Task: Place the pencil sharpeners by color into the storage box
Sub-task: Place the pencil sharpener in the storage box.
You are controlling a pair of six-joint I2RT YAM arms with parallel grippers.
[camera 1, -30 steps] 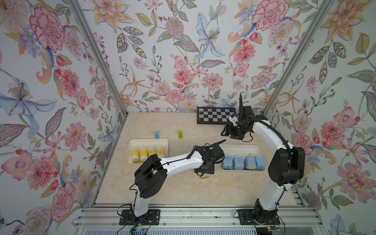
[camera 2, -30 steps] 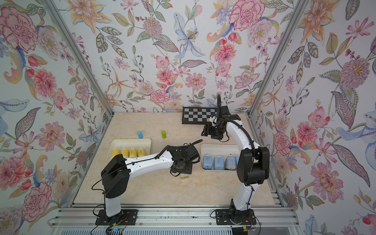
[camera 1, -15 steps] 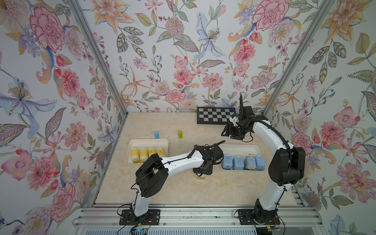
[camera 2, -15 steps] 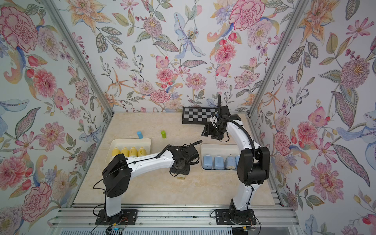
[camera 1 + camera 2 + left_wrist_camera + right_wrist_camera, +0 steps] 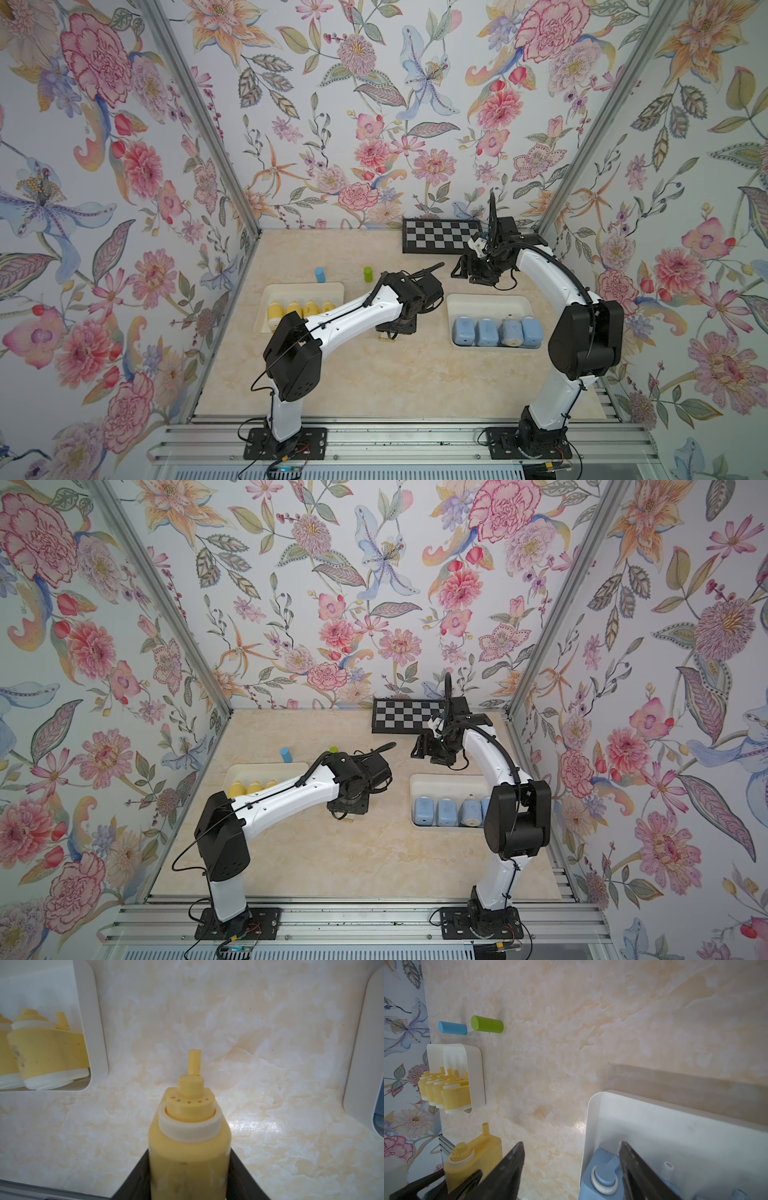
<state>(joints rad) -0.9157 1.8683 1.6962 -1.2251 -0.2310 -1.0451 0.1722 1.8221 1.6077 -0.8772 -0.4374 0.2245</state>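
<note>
Since a second earlier the left gripper (image 5: 392, 330) had drawn nearer the yellow-filled storage box (image 5: 303, 286), and its jaws had narrowed. Both top views hid its load under the wrist, save a pale tip. Both wrist views showed the jaws closed tight on the body of a yellow pencil sharpener (image 5: 189, 1147), held near that box, outside its wall. Four yellow sharpeners (image 5: 301, 309) sat inside the box in a top view, while in a top view the left arm (image 5: 291, 796) covered one, leaving three. The right gripper (image 5: 570, 1144) hung well apart from the box, and only the right wrist view showed its jaws standing wide with nothing between them. Four blue sharpeners (image 5: 486, 332) sat in the blue-filled box (image 5: 486, 297), well apart from the yellow-filled one, beyond the held sharpener
</note>
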